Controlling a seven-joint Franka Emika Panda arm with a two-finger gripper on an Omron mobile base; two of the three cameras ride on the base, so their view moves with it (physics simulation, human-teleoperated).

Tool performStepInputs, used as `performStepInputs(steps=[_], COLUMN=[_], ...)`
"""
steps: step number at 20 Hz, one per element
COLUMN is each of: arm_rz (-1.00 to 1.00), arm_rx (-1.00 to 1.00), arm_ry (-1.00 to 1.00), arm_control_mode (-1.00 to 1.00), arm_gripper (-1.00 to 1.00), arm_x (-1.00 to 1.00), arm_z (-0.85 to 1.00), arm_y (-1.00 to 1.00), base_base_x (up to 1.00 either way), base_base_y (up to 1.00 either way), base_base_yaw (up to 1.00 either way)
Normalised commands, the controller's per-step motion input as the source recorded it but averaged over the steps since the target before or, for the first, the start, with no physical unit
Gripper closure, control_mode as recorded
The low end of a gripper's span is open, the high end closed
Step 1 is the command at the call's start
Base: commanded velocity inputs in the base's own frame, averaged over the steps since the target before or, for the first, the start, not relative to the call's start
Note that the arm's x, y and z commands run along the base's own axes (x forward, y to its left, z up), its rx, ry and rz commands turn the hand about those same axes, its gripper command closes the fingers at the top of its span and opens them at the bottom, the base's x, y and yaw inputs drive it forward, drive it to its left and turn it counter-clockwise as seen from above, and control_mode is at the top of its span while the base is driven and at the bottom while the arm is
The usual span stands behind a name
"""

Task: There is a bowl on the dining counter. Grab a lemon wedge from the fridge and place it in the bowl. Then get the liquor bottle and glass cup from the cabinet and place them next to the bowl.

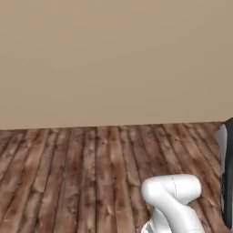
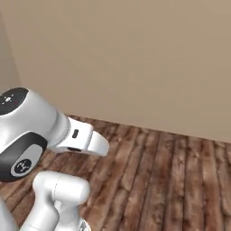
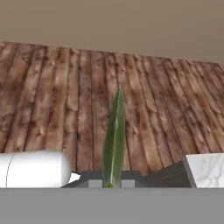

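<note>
One thin green wedge (image 3: 114, 140) sits pinched in the clenched tool (image 3: 113, 181), so next comes driving to the counter (image 3: 208, 169).

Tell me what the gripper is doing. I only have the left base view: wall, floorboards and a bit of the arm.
Observer: In the hand view the gripper is shut on a thin green sliver, apparently the lemon wedge, seen edge-on.
Operator: Any counter close by?
Observer: A white marble corner shows at the hand view's lower right. Whether it belongs to the dining counter I cannot tell.
Operator: Anything else besides wall ahead?
Observer: In the right base view the beige wall meets a second wall in a corner at the far left.
</note>
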Motion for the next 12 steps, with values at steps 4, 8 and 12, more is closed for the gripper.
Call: performStepInputs(steps=[4, 8, 12], arm_rz=[0.0, 0.0, 0.0], arm_rx=[0.0, 0.0, 0.0], arm_ry=[0.0, 0.0, 0.0], arm_control_mode=[1.0, 1.0, 1.0], arm_gripper=[1.0, 1.0, 1.0], arm_x=[0.0, 0.0, 0.0], arm_z=[0.0, 0.0, 0.0], arm_y=[0.0, 0.0, 0.0], base_base_x=[0.85, 0.82, 0.86], base_base_y=[-0.15, -0.12, -0.11], base_base_yaw=[-0.46, -0.5, -0.52])
